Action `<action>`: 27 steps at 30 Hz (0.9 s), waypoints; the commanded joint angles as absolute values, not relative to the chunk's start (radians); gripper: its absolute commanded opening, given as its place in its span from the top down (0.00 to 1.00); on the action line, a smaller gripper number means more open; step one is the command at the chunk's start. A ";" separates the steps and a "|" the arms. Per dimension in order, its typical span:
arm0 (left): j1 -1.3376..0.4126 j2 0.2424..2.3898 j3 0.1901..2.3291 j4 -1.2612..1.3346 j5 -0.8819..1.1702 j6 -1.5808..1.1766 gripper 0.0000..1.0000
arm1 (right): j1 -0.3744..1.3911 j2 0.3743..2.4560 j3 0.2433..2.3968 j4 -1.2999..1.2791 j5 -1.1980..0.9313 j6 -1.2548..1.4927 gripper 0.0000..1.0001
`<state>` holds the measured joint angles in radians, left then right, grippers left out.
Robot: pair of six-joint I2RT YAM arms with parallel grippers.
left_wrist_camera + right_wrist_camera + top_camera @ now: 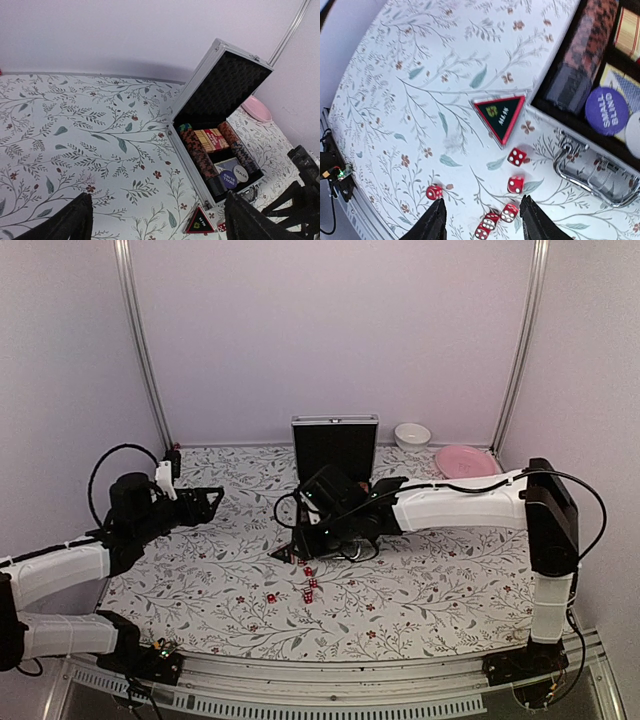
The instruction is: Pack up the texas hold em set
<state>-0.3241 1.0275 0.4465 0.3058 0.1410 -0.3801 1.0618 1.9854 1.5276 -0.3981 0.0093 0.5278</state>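
Note:
The silver case [335, 445] stands open at the back centre, lid upright with black lining. In the left wrist view the case [186, 147] holds rows of poker chips [197, 150], a tan-red card pack [212, 139] and round buttons. The black triangular piece [500, 116] lies on the cloth by the case's front corner; it also shows in the left wrist view [200, 221]. Several tiny red dice [517, 156] are scattered in front of the case's metal handle [592, 175]. My right gripper [481, 200] is half open and empty above the dice. My left gripper [157, 197] is open and empty, left of the case.
A pink plate [465, 460] and a white bowl [412, 435] sit at the back right, beside the case. The floral cloth [200, 580] covers the table. Metal frame posts [140, 340] stand at the back corners.

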 commanded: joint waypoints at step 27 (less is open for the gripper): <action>-0.388 0.983 0.189 0.742 -0.047 -0.259 0.08 | 1.112 2.304 1.836 -0.739 0.149 0.724 0.68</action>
<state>-0.3752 0.9630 0.1810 0.7101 -0.0532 -0.2626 1.1061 2.2799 1.8023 -0.7219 0.1234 0.7162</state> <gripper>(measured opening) 0.924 0.329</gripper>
